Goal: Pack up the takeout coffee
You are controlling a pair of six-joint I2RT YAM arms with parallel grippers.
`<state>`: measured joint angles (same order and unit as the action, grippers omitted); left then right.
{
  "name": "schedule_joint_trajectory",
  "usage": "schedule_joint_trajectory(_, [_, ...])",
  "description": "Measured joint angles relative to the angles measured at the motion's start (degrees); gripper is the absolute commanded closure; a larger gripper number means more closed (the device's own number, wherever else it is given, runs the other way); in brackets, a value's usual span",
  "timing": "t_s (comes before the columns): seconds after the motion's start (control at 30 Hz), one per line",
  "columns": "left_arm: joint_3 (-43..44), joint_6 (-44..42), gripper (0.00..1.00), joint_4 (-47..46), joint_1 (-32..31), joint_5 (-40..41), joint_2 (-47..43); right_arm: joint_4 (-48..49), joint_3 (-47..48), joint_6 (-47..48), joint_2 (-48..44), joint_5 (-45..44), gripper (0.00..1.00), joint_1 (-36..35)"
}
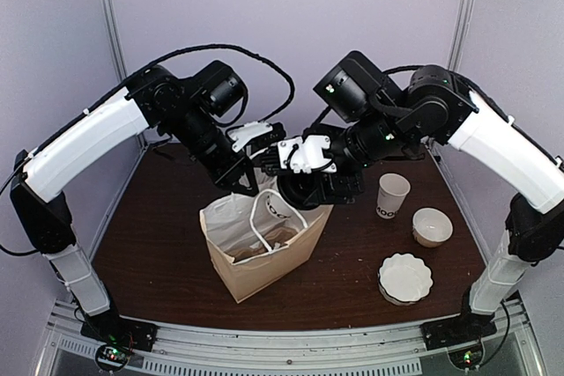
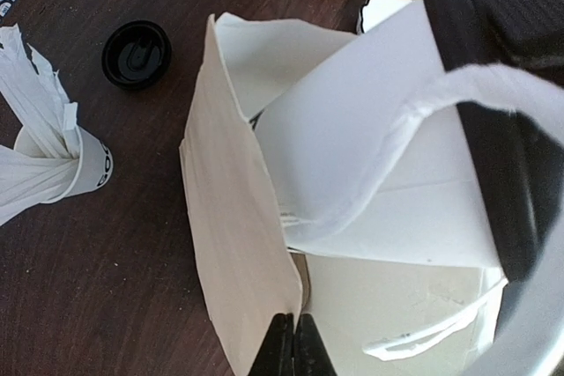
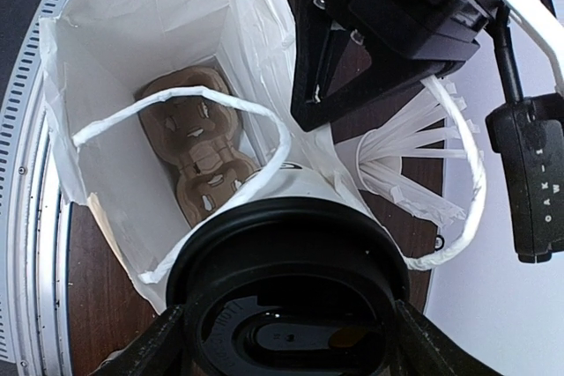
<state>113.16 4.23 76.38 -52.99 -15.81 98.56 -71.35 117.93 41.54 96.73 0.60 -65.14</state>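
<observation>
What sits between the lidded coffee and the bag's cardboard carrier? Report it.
Right wrist view: the white bag handle loops across between takeout coffee and carrier.

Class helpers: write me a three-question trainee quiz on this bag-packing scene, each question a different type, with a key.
1. True or false: the left tool is shut on the rim of the paper bag.
2. What lies at the bottom of the bag? A) a brown cardboard tray B) napkins C) a spoon
3. Fill in: the right tool grips a cup topped by a black ____.
Key: 1 true; 2 A; 3 lid.
</observation>
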Motion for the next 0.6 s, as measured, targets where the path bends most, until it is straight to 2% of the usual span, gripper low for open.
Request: schedule_joint_trajectory(0.6, [0.0,-2.2,1.0,0.0,0.0,1.7,-0.3,0.6,-1.8,-3.5,-3.6,0.2,0.26,2.2])
